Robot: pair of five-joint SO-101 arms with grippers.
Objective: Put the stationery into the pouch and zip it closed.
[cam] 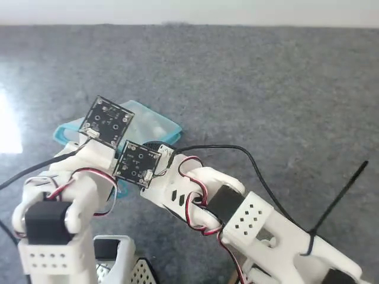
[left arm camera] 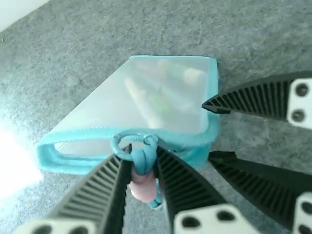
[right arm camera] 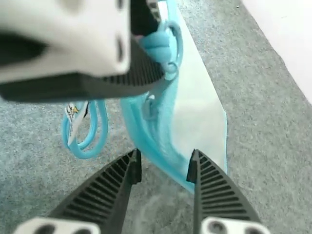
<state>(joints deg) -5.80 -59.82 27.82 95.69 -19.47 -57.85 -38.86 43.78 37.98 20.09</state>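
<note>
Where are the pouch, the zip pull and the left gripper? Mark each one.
pouch (left arm camera: 161,97): left wrist view, on its clear side panel.
zip pull (left arm camera: 117,145): left wrist view, on its ring.
left gripper (left arm camera: 141,156): left wrist view, between its fingertips.

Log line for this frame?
left end effector: shut on teal ring zipper pull | right end effector: open astride translucent teal-trimmed pouch | stationery: inside

text: none legible | small tag (right arm camera: 73,112) beside pouch (right arm camera: 197,114): print too blurred to read
</note>
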